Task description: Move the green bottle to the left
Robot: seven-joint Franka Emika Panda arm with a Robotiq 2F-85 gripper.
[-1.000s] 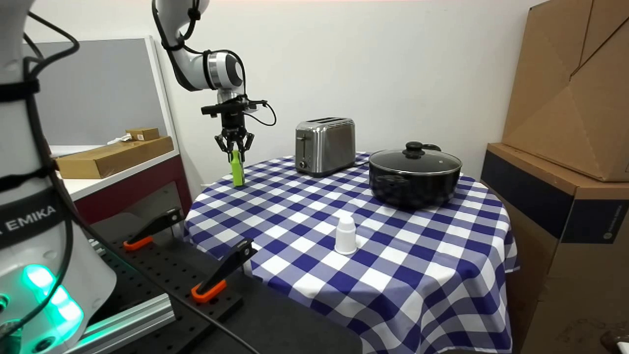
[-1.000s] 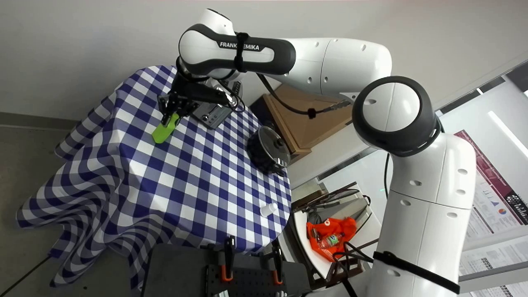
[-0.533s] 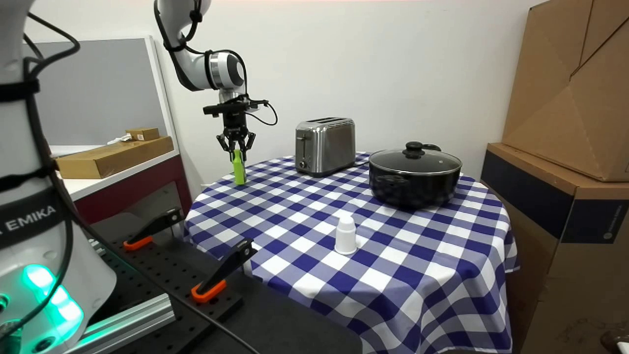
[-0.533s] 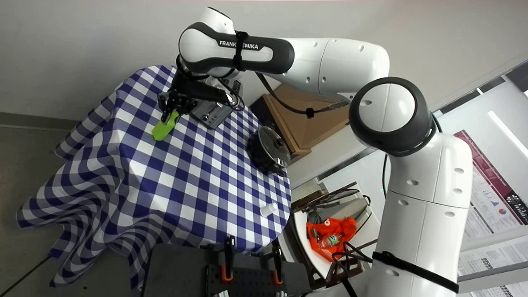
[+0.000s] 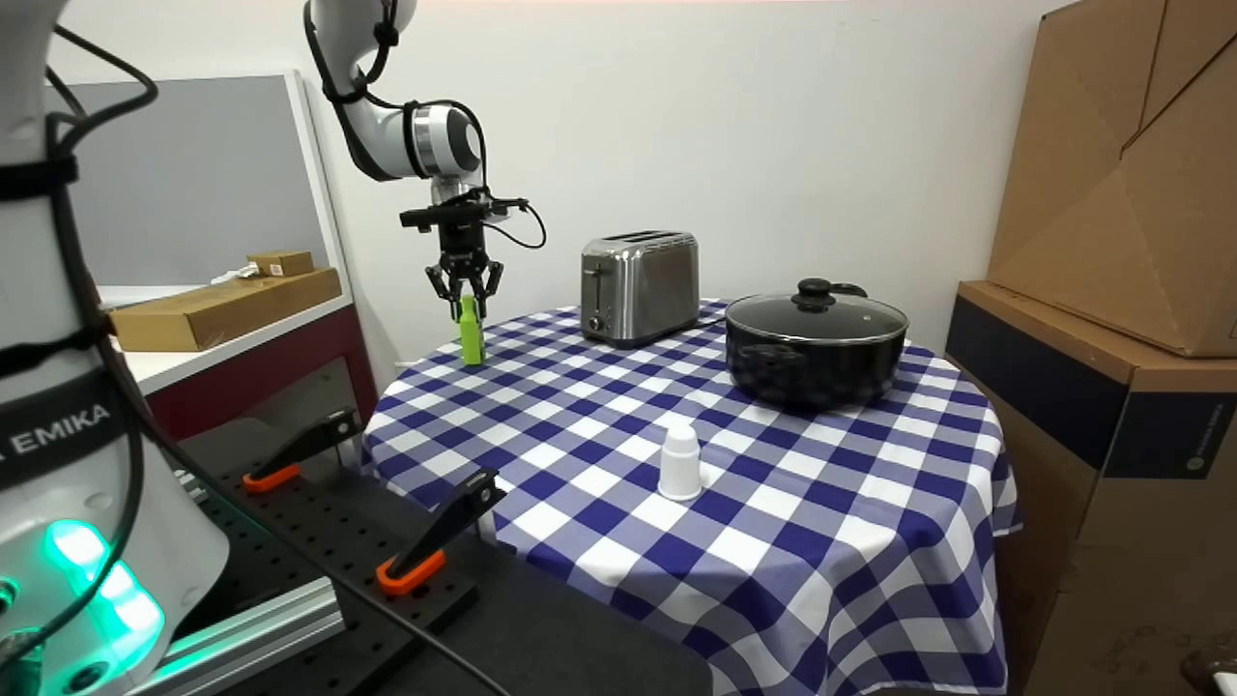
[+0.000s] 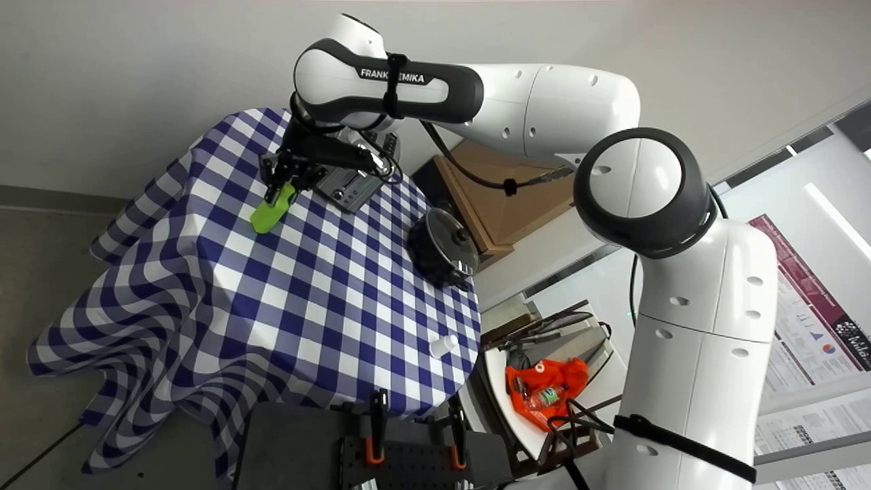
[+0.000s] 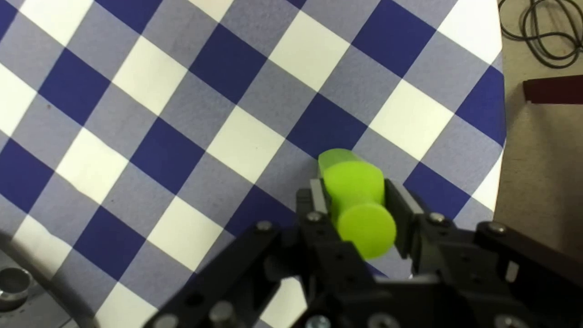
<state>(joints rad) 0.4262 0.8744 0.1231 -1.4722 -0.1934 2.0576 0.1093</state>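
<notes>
Gripper (image 5: pixel 469 314) and green bottle (image 5: pixel 473 344) are slightly farther right in an exterior view than a second ago, the partly closed fingers (image 7: pixel 403 205) around the bottle.

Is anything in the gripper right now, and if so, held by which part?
No, the green bottle is no longer held: the gripper is opening around its upper part, near the cap.

One green bottle (image 5: pixel 472 346), one toaster (image 5: pixel 657 290), one pot (image 5: pixel 807 372), two clamps (image 5: pixel 443 525)
</notes>
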